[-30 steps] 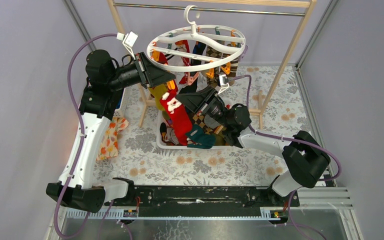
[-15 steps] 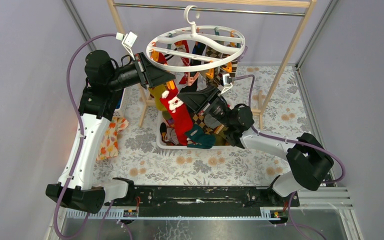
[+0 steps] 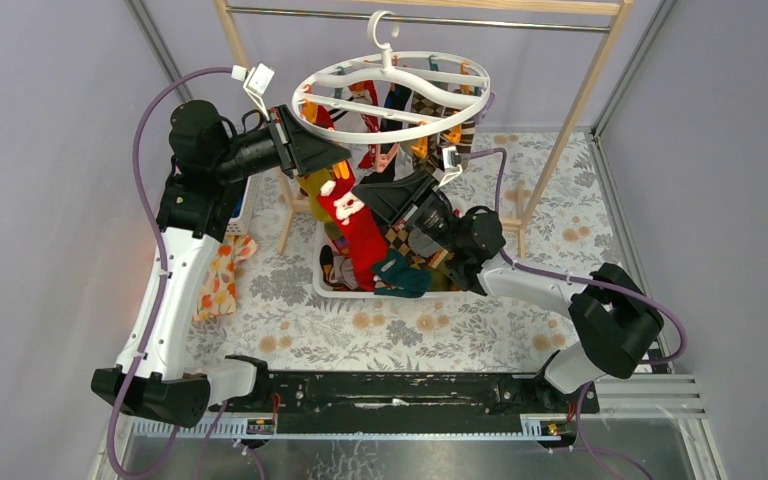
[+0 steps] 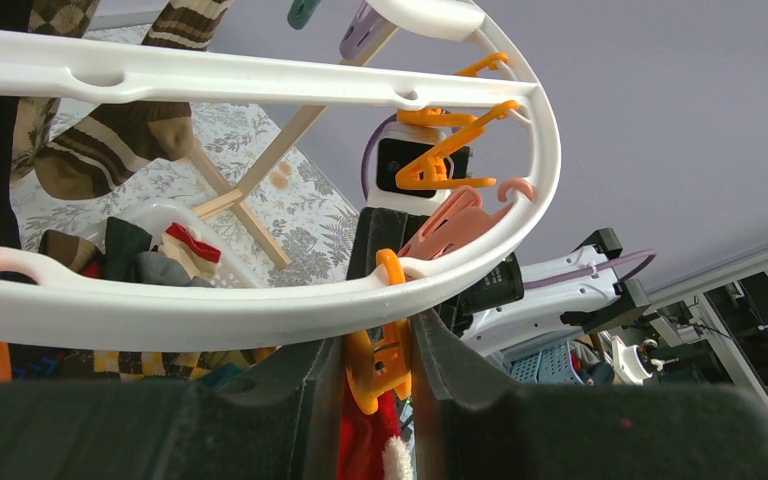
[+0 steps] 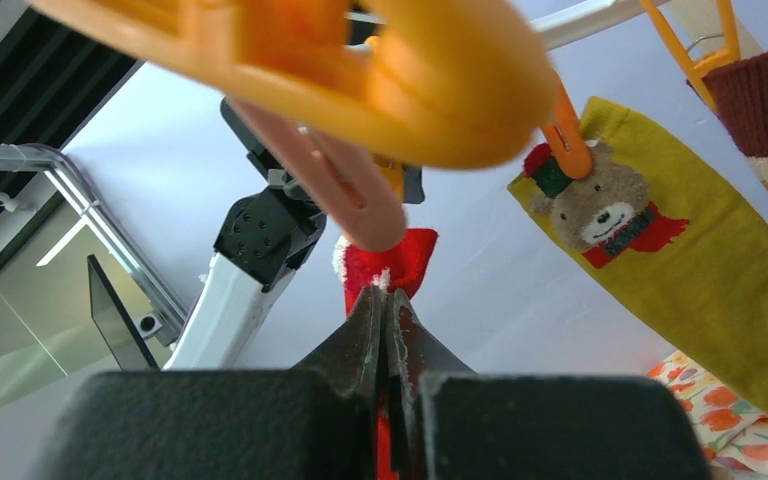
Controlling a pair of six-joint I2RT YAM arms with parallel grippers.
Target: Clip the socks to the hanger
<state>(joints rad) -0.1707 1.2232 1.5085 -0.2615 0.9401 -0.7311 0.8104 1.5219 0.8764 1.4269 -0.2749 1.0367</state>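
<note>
Santa sock (image 3: 358,240), cuff pinched between the right gripper's (image 5: 388,312) pressed-together fingers, stays just below the orange clip (image 4: 380,362) squeezed by the left gripper's (image 4: 378,335) fingers on the white hanger (image 3: 400,133) at upper centre, so clipping seems close.

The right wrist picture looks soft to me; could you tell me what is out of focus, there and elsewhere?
Right wrist view: the big orange plastic clip nearest the lens is blurred, the mustard bear sock sharp. Left wrist view: the white oval plastic hanger is crisp. Top view: sharp, evenly lit.
</note>
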